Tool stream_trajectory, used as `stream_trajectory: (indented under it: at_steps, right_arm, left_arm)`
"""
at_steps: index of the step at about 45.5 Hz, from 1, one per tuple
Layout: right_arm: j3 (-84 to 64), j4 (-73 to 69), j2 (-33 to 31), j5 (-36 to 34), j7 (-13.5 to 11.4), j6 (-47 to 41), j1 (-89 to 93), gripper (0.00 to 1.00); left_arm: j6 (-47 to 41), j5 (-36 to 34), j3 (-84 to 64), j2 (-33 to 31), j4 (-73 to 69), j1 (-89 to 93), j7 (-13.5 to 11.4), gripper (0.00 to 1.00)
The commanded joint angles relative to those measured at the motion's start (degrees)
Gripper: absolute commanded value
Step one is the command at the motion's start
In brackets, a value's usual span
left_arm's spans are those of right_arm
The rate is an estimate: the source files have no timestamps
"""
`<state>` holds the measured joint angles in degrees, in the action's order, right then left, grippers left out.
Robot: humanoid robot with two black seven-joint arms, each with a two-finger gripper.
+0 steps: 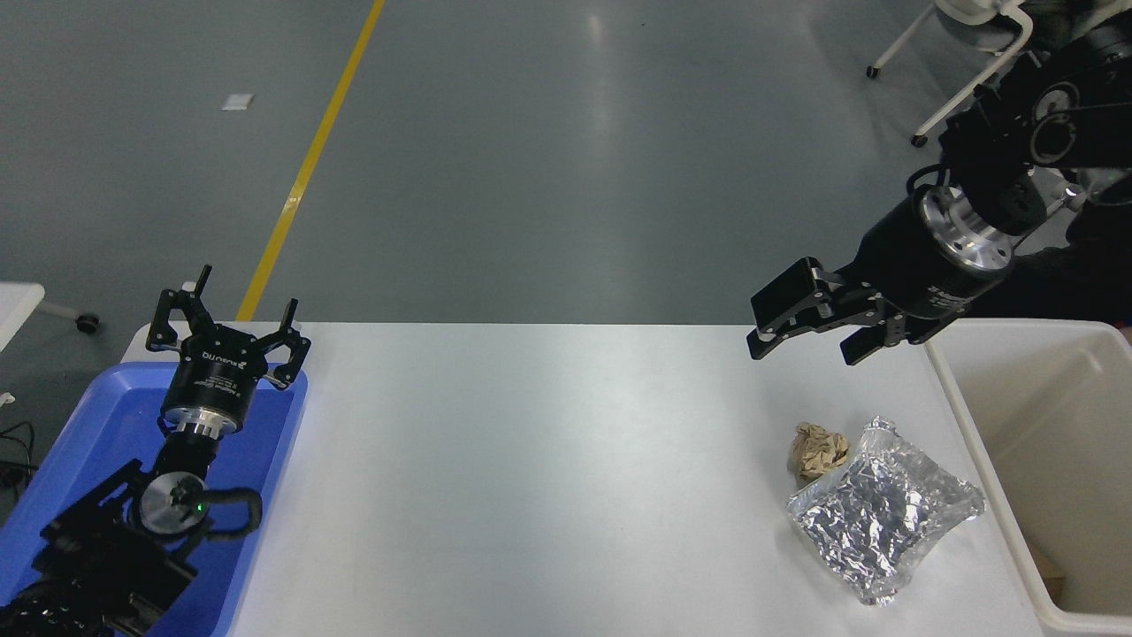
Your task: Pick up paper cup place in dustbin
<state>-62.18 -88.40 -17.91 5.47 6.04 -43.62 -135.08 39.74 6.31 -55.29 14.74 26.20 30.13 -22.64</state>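
Your right gripper [809,336] hangs with its fingers [783,296] spread apart and nothing between them, above the far edge of the white table [548,478] toward its far right corner. Behind the fingers its black barrel carries small white print, too small to read. Below it, near the right edge, you have a crumpled brown paper ball [816,448] touching a crinkled silver foil bag [884,520]. The dustbin [973,425] stands just beside the right edge. You cannot see the paper cup anywhere. Your left gripper [228,321] sits parked over the blue tray [97,416] at the left edge, fingers apart, with blurred white lettering on its body.
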Motion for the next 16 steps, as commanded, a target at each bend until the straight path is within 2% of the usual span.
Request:
stream_trajectory:
  at_steps: [1,16]
  right_arm:
    - [0.7,-2.2,7.3,-8.3,-0.1,-1.4,-4.7,1.00]
    - [0.7,-2.2,8.0,-8.5,-0.1,-1.4,-5.4,1.00]
  left_arm:
    - [-0.1,0.0,-0.1,0.0,0.0,-0.1,0.0,1.00]
    - [-0.1,0.0,-0.1,-0.1,0.0,-0.1,0.0,1.00]
